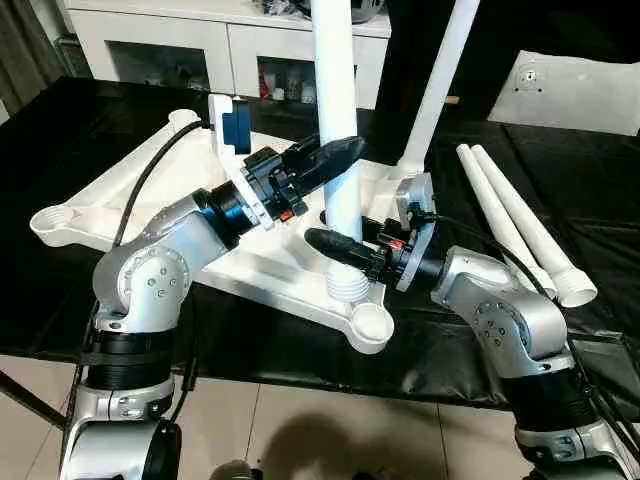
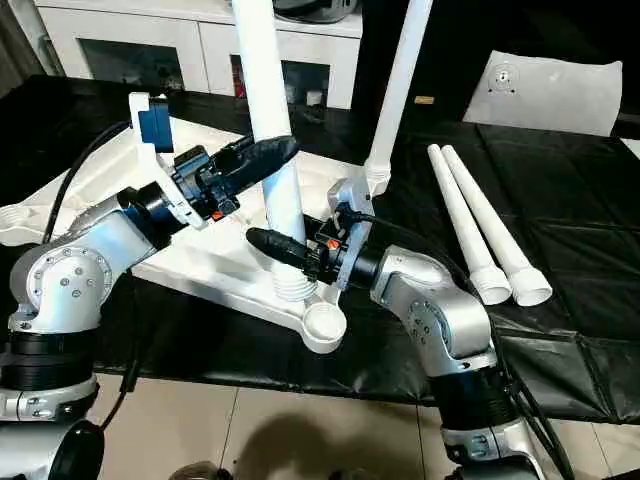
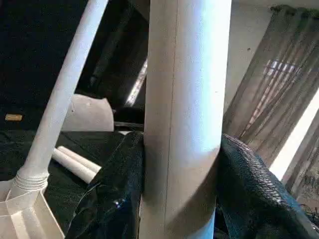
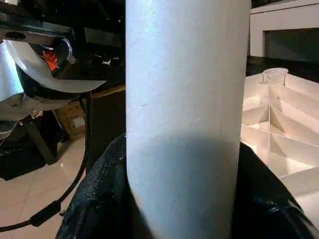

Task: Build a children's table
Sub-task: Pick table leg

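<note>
One tabletop (image 1: 130, 195) lies upside down on the black bench (image 1: 560, 340). Four legs are counted: one leg (image 1: 338, 120) stands upright near the socket at 6 o'clock, one second leg (image 1: 440, 80) stands at 1 o'clock, and two loose legs (image 1: 520, 225) lie at 3 o'clock. The left gripper (image 1: 335, 155) and the right gripper (image 1: 335, 245) both have their jaws closed around the near upright leg.

A black table (image 1: 300, 345) is carrying the white tabletop (image 1: 120, 195), lying underside up. Two loose legs (image 1: 520, 225) are lying beside it, with a flat white sheet (image 1: 580, 92) further back.
</note>
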You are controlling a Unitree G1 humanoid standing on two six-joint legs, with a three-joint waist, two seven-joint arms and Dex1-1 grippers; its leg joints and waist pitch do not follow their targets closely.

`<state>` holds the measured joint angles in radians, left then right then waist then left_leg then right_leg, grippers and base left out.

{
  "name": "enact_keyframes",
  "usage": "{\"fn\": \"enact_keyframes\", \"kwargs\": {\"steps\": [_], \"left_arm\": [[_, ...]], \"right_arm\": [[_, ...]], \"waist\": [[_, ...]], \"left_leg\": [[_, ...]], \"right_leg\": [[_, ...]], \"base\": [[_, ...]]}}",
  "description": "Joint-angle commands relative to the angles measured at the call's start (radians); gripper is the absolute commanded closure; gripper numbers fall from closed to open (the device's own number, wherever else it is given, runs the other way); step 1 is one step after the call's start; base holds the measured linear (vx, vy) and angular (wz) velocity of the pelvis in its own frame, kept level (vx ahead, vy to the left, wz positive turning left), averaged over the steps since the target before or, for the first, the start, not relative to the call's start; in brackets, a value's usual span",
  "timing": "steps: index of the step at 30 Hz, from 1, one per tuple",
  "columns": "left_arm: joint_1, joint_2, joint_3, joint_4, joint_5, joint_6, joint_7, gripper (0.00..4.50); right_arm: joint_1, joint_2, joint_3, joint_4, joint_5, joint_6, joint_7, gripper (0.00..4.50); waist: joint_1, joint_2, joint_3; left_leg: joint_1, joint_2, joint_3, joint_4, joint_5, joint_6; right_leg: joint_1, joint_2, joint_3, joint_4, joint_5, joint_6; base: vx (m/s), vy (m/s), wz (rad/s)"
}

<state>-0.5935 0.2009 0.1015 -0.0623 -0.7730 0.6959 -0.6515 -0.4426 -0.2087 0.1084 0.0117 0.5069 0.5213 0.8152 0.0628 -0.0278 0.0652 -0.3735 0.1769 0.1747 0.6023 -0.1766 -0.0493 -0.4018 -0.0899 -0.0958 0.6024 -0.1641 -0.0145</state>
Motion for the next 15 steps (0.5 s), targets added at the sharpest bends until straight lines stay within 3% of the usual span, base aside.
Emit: {"fn": "enact_keyframes", "kwargs": {"steps": [1,7,15], "left_arm": [[0.004,0.008,-0.008,0.006,0.02,-0.016,-0.003,2.66],[0.027,0.059,-0.096,-0.006,0.119,-0.118,-0.106,2.69],[0.04,0.085,-0.136,-0.001,0.158,-0.15,-0.151,2.7]], "right_arm": [[-0.007,-0.01,-0.008,-0.021,0.004,-0.013,0.011,2.6],[-0.013,-0.015,-0.005,-0.01,-0.005,-0.022,0.018,2.6],[-0.01,-0.022,0.003,0.001,-0.019,-0.037,0.027,2.6]], "waist": [[0.004,-0.003,-0.076],[0.004,-0.001,-0.076],[0.003,0.0,-0.076]], "left_leg": [[0.01,0.048,-0.013,-0.071,-0.176,-0.004],[0.01,0.049,-0.015,-0.073,-0.17,-0.002],[0.012,0.049,-0.014,-0.072,-0.186,-0.012]], "right_leg": [[0.058,-0.059,0.056,-0.066,-0.256,-0.157],[0.057,-0.059,0.057,-0.067,-0.257,-0.145],[0.057,-0.06,0.058,-0.064,-0.259,-0.156]], "base": [[0.0,0.0,0.0],[0.0,0.0,0.0],[0.0,0.0,0.0]]}}
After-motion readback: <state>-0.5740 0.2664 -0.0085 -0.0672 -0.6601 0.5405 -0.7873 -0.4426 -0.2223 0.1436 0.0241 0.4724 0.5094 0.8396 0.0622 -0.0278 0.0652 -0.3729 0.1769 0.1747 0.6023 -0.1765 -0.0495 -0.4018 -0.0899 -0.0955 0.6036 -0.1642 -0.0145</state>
